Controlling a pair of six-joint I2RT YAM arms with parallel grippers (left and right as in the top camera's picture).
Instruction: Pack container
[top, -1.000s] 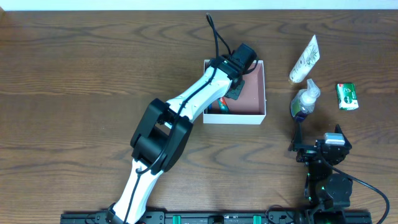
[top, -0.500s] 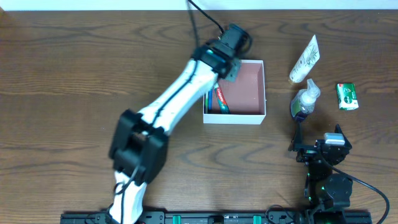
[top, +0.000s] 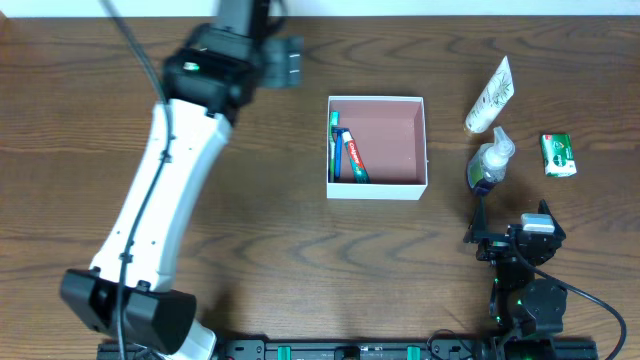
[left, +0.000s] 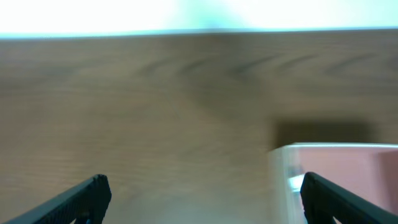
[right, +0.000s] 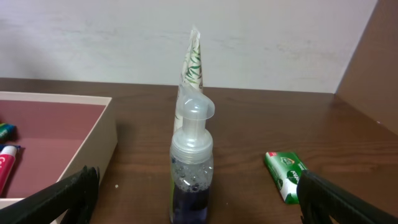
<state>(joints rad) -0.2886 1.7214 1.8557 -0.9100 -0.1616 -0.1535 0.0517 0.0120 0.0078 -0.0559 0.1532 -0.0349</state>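
The container (top: 395, 140) is a square white-walled box with a pink-brown floor at mid-table. A green toothbrush, a blue razor and a red-and-white toothpaste tube (top: 355, 158) lie along its left wall. My left gripper (top: 285, 62) hangs open and empty over bare wood, beyond the box's far left corner. In the left wrist view its fingers (left: 93, 193) stand wide apart, and the container's corner (left: 336, 163) shows at the right. My right gripper (top: 510, 228) rests open near the front edge, empty. The pump bottle (right: 191, 168) stands just ahead, between its fingers' line.
Right of the box stand a clear pump bottle (top: 490, 162) with dark liquid, a white tube (top: 490, 95) with a green pattern, and a green soap packet (top: 558, 155). The table's far edge runs close behind my left gripper.
My left gripper opened inside the box, let go of the toothpaste tube, then pulled out up and to the left. The right arm has not moved.
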